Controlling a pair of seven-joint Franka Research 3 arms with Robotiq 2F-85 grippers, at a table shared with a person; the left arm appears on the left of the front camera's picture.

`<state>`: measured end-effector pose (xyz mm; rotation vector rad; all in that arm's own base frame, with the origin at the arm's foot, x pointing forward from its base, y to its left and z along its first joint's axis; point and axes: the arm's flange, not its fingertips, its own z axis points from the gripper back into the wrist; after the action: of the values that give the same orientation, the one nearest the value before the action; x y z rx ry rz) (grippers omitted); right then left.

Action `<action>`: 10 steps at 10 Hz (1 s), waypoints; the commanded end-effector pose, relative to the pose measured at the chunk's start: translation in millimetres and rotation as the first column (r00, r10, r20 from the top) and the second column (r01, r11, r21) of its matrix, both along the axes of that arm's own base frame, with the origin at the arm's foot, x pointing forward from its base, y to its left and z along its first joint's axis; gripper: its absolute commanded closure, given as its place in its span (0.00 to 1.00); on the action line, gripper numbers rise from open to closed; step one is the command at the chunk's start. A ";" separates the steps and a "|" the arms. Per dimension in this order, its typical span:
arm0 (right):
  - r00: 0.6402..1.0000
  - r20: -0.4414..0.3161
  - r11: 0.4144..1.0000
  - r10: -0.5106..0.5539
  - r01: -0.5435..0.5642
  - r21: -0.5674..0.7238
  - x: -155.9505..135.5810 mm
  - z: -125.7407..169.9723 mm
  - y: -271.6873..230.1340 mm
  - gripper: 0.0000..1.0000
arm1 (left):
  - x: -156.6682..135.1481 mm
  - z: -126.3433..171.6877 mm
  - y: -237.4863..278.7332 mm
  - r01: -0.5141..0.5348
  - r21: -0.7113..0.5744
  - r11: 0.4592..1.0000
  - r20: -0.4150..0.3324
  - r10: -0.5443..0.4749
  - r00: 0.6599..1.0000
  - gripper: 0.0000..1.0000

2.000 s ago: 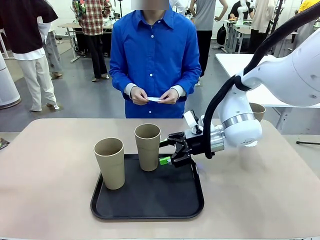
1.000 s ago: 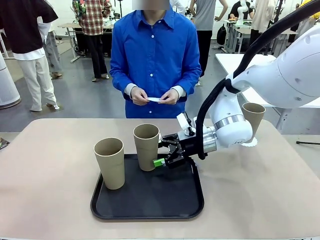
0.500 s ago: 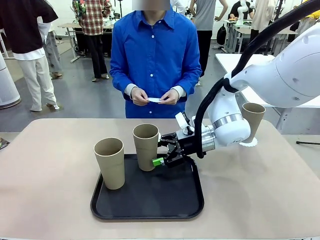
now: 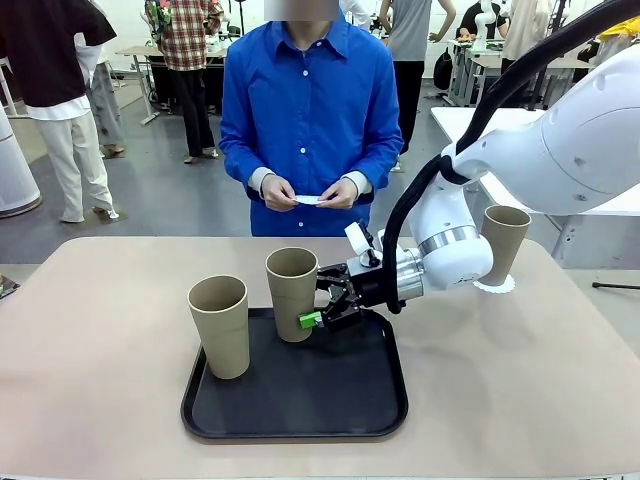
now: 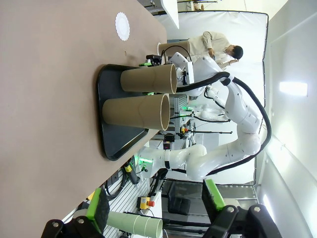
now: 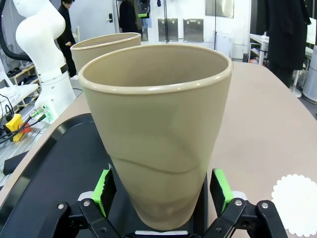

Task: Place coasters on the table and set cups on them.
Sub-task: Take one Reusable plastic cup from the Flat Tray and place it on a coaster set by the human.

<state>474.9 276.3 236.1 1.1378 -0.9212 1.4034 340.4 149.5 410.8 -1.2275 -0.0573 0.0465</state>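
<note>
Between right jaws, cup (image 6: 158,134) upright on tray (image 6: 59,163), rim up

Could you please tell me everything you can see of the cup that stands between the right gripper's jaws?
The cup is a tall, handleless, matte khaki-beige tumbler, tapering from a rounded rim to a narrower base, with a faint curved crease across its wall. It stands upright on the black tray, at its far side. The right gripper's open jaws flank its lower part, green pads close beside it.
</note>
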 end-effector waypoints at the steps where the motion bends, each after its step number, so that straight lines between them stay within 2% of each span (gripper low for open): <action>1: 0.999 -0.027 1.000 0.024 -0.024 -0.007 5.9 -2.2 7.8 0.00 | -1.2 1.9 1.4 0.001 -0.011 1.000 0.008 0.000 1.000 0.00; 10: 0.996 -0.076 0.998 0.054 -0.052 0.032 13.0 -6.8 32.7 0.00 | -1.2 1.9 1.4 0.001 -0.011 1.000 0.008 0.000 1.000 0.00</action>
<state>481.6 303.1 230.4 1.2148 -0.8920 1.3834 340.4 149.5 410.8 -1.2275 -0.0573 0.0464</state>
